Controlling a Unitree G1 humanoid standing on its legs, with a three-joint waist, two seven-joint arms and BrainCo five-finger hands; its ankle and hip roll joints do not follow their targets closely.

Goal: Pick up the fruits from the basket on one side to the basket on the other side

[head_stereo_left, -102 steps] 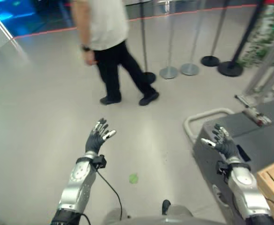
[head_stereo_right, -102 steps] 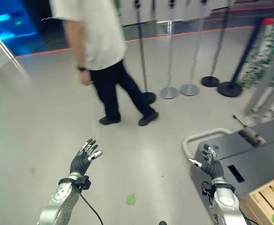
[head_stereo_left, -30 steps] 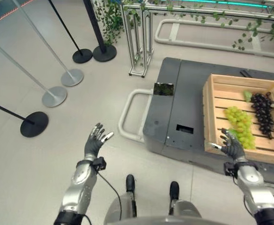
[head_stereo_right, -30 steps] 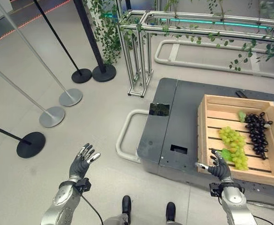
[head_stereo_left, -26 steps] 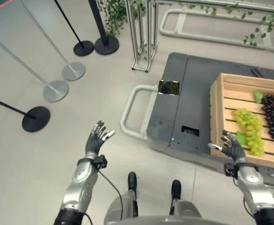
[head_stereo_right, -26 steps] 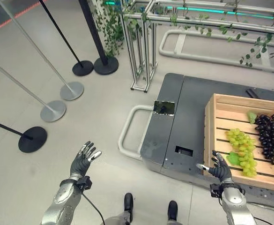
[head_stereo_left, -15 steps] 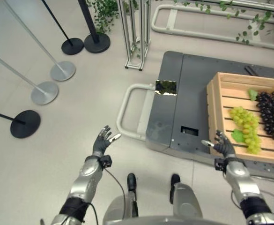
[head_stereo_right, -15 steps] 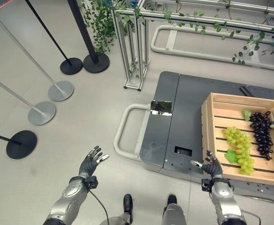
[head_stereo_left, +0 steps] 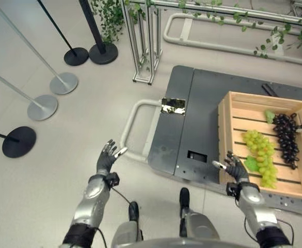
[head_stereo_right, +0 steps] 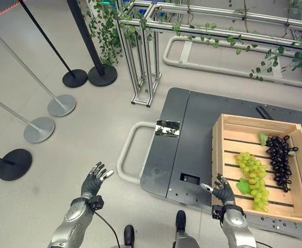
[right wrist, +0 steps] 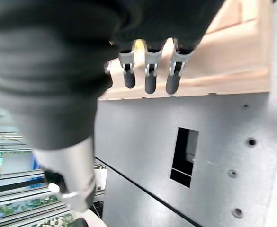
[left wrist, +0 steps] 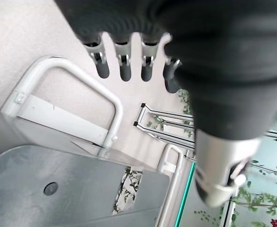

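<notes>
— Two bunches lie in the crate (head_stereo_left: 228,134): green grapes (head_stereo_left: 260,155) mid-crate, dark grapes (head_stereo_left: 286,136) to their right, both running lengthwise, away from the robot.

— Which hand is nearer?

— Right hand (head_stereo_left: 234,167), fingers spread, empty, at the crate's near corner; grapes lie just ahead, to its right. Left hand (head_stereo_left: 107,155) hangs spread over the floor, well apart.

— Anything hidden?

— I can't make out a second basket.

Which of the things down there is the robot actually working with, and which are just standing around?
For the job:
wooden crate
green grapes
dark grapes
left hand and right hand, both open and empty

Just standing around:
grey cart
barrier posts
metal frame with vines
</notes>
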